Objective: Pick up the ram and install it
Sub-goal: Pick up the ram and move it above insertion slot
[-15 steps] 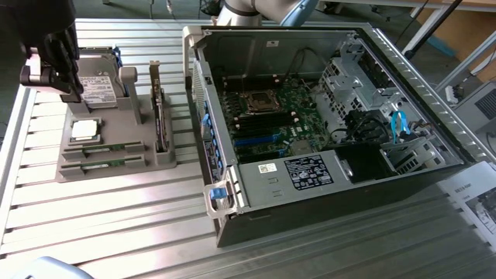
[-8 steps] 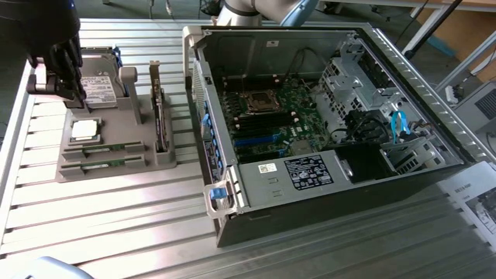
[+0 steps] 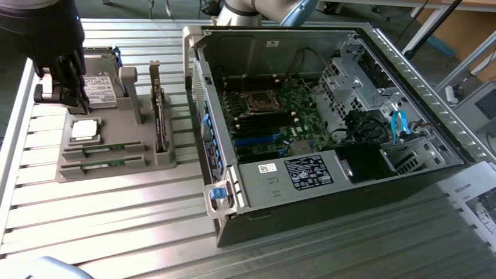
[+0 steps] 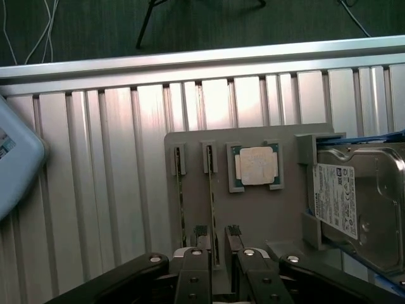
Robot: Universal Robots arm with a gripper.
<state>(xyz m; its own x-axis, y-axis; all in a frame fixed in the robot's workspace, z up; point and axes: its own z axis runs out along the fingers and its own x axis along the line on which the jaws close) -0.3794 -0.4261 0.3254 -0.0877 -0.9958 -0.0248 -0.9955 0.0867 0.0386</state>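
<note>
Mostly the scene is a ribbed aluminium table [image 3: 116, 232] of long pale slats with dark grooves between them, brightly lit on the exterior view's left. A grey holder [image 3: 116, 131] lies flat on it. In the holder are a hard drive [image 3: 97, 87], a square silver CPU [image 3: 85, 129], an expansion card [image 3: 159, 122] standing on edge, and two memory sticks in parallel slots.

The ram [image 4: 211, 202] sits seated on edge in the slot just beside the CPU. The second stick [image 4: 180, 202] is in the next slot, farther from the CPU.

The gripper [image 4: 216, 235] hangs over the holder with its black fingers [image 4: 199, 239] spread and nothing between them. In the wrist view they line up on either side of the ram's near end. Whether they touch it cannot be told.

To the exterior view's right an open computer case [image 3: 256, 40] lies on the table. It shows its green motherboard [image 3: 271, 116] and a blue cable [image 3: 399, 125].

Beyond the table's far edge is a dark floor [image 4: 95, 31] with thin white cords [image 4: 44, 25] trailing across it and the black legs of a stand [image 4: 152, 19]. A pale rounded housing [image 4: 16, 158] sits at the table's edge.
</note>
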